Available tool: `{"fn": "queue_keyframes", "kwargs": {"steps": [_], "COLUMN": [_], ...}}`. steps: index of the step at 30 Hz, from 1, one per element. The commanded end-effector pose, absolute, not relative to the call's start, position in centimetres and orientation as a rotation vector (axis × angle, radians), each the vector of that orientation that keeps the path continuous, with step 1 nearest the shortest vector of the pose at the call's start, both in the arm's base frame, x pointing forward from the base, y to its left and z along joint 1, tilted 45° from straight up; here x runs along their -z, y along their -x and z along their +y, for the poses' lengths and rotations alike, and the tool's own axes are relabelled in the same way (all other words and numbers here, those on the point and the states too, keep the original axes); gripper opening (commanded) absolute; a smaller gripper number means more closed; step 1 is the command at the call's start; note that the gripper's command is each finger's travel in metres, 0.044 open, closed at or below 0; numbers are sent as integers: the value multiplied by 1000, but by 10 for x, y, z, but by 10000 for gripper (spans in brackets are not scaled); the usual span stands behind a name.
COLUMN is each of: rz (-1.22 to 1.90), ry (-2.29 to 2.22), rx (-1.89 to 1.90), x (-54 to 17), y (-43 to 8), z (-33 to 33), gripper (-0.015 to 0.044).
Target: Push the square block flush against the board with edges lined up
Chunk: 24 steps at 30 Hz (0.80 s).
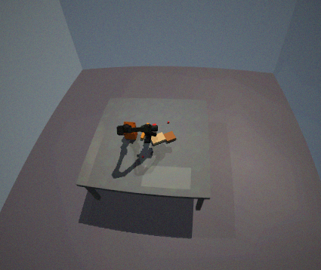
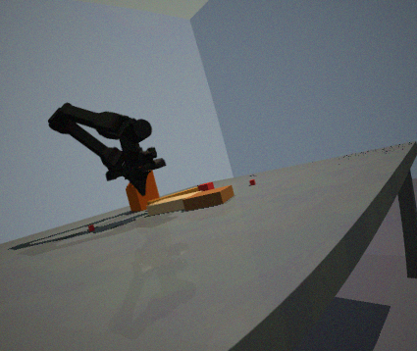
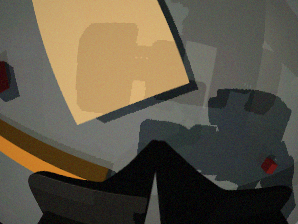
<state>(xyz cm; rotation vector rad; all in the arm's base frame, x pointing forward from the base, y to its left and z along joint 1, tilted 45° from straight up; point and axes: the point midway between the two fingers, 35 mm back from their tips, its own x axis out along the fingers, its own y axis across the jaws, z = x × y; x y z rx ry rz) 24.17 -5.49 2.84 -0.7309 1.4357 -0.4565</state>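
The orange-brown square block (image 1: 170,136) (image 2: 210,197) lies flat at the right end of the light tan board (image 1: 158,139) (image 2: 166,207) (image 3: 100,12). Their facing sides look in contact and their front edges look nearly in line, though the top and exterior views are too coarse to show a thin gap or small offset. The block is out of the wrist view. My gripper (image 1: 147,142) (image 2: 144,194) (image 3: 157,146) is shut and empty, pointing down just off the board's left end, apart from it. In the wrist view the board's near end lies ahead of the fingertips.
An orange strip (image 1: 143,136) (image 3: 30,161) lies left of the board. A red block (image 1: 154,124) (image 2: 206,186) lies behind it. Small red cubes lie farther back (image 1: 168,122) (image 2: 252,182) and in front (image 1: 143,157) (image 2: 91,228) (image 3: 269,165). The orange box (image 1: 131,136) stands at the arm's base.
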Motion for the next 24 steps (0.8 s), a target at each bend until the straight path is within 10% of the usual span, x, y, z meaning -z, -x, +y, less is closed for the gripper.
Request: {"fn": "queue_keyframes", "kwargs": {"steps": [1, 24], "rz": [1400, 1068], "ry": [628, -4], "rx": [534, 1011], "x": [-19, 44], "y": [-249, -267], "z": [-43, 29], "gripper": [0, 0]}}
